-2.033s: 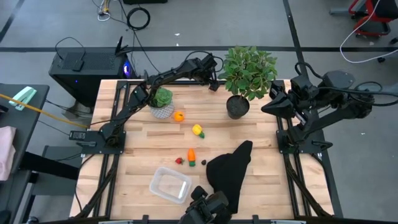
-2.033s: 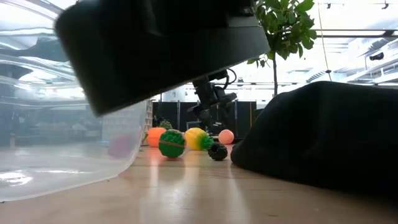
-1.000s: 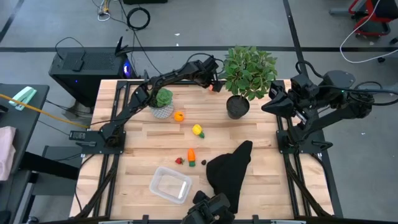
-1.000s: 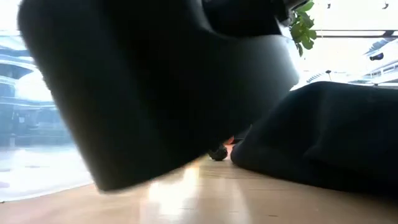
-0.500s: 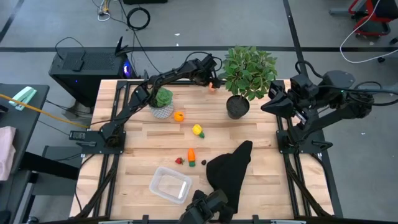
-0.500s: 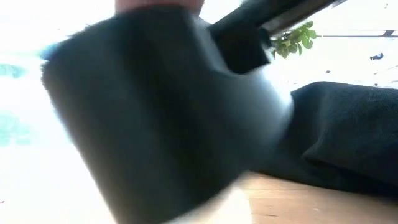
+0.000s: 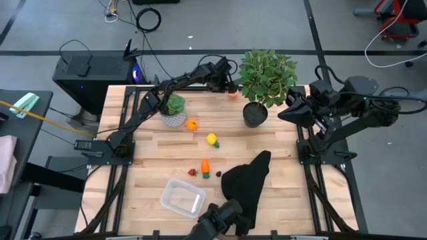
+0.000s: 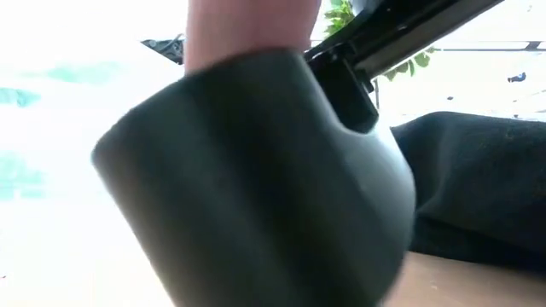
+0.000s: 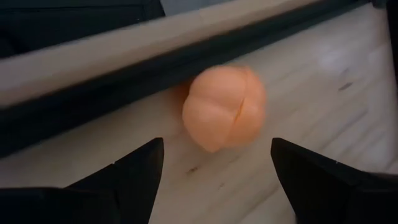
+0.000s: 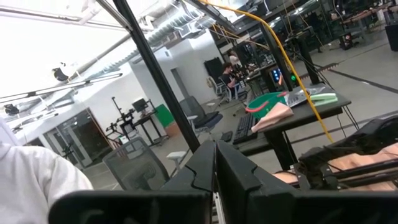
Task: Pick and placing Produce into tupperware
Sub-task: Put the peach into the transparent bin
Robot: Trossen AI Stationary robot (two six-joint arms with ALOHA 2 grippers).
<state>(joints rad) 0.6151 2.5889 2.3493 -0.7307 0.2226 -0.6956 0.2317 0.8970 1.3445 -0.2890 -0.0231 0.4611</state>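
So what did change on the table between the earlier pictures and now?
The left claw, open at the far edge, shifted slightly; the small peach toy fruit now lies just before it, not gripped. The black object at the near edge slid left beside the clear plastic container. Right claw, other toys and black cloth stayed.

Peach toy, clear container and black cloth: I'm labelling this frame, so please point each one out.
peach toy (image 9: 224, 107), left wrist view, middle of its rounded body.
clear container (image 7: 182, 199), high view, its floor.
black cloth (image 7: 243, 183), high view, centre of the fabric.
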